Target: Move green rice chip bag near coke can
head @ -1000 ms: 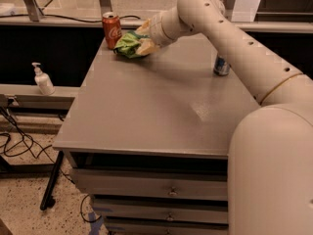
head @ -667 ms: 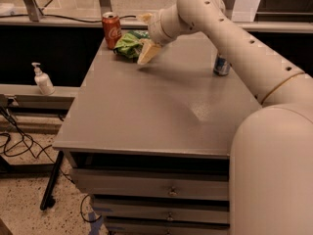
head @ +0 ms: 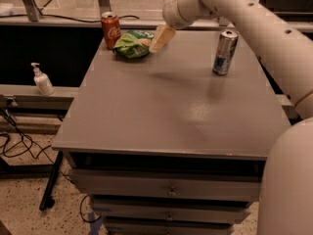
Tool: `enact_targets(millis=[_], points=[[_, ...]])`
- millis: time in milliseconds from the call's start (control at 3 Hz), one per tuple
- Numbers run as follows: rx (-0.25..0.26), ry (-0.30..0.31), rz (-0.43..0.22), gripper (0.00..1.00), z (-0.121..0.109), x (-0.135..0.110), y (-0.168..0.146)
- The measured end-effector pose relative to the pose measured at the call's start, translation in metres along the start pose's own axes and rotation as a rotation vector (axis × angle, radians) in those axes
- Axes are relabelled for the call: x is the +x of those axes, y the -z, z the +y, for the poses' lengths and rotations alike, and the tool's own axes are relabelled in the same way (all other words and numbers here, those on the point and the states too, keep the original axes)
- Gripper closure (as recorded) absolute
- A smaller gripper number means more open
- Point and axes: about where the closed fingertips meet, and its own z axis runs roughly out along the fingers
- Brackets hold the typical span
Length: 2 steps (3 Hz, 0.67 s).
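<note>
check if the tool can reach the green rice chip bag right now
Probably yes: the tool hovers open just beside the green rice chip bag, with nothing between them; the coke can stands on the bag's other side.

Grey desk [head: 171, 116], far edge: coke can [head: 111, 29] upright at the left corner; green chip bag [head: 131, 44] lying just beside it; silver-and-blue can [head: 224, 53] upright, right. My fingers [head: 161, 35], spread apart, hang over the bag's right end.
</note>
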Motion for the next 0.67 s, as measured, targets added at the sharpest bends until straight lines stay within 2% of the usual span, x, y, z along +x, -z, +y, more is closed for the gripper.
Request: enact_targets(millis=[333,667], points=[[0.121,-0.075,0.019,0.0,-0.029,0.002,0.076],[0.235,-0.153,0.024,0.0,-0.042,0.01,0.154]])
